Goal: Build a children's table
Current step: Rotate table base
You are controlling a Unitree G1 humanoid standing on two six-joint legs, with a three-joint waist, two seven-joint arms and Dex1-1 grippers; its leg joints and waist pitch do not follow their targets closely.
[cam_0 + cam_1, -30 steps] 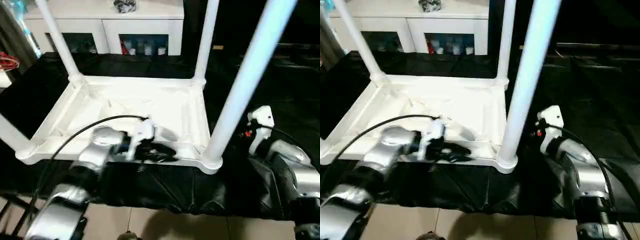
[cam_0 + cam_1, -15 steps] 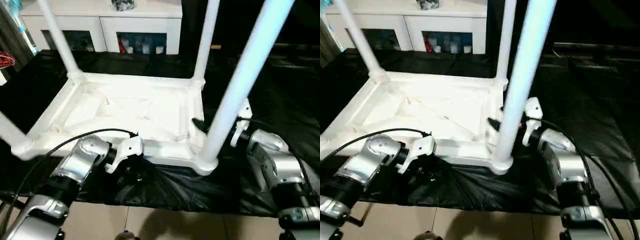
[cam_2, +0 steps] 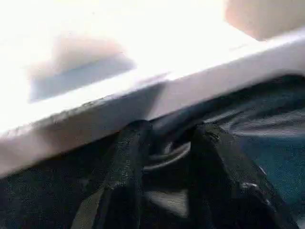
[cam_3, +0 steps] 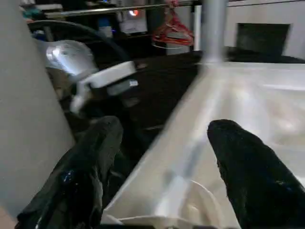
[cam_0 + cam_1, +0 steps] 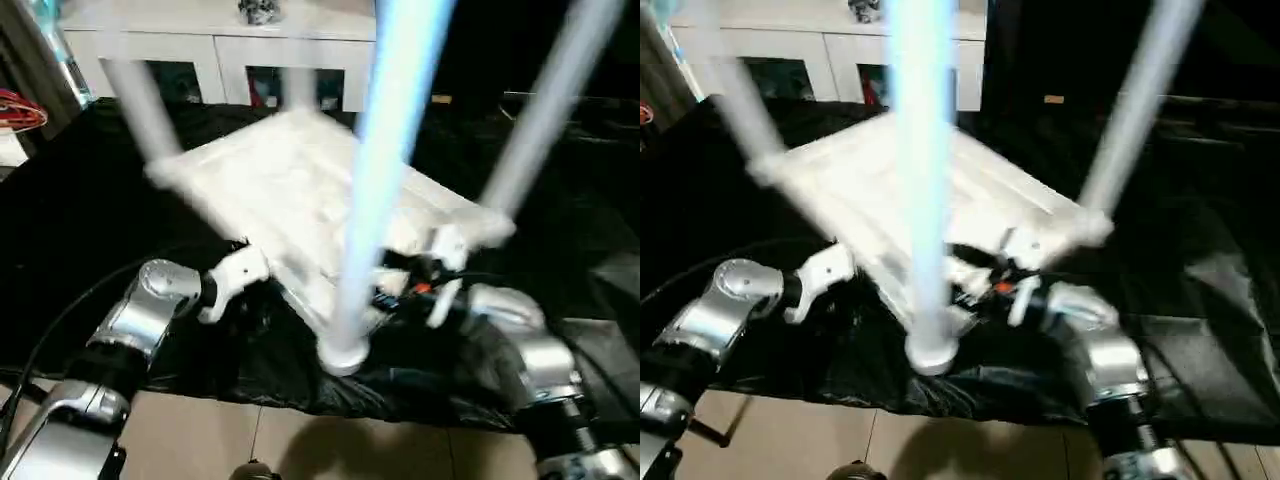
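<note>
Two grippers work at the near edge of the inverted tabletop (image 5: 300, 190), which lies skewed on the black cloth (image 5: 60, 230), legs up. The left gripper (image 3: 164, 143) is parted, tips at the rim, holding nothing. The right gripper (image 4: 162, 157) straddles the rim, jaws wide. Risk: the near leg (image 5: 375, 160) could strike the robot's head or loosen in its socket as the table swings. No legible writing or brand, including on the far cabinet (image 5: 215, 45).

A black cloth (image 5: 90, 220) covers the work surface, wrinkled along its near edge above a beige tiled floor (image 5: 260, 445). Beyond its far edge stands a white cabinet (image 5: 215, 45) with glass doors, and the room to the right is dark.
</note>
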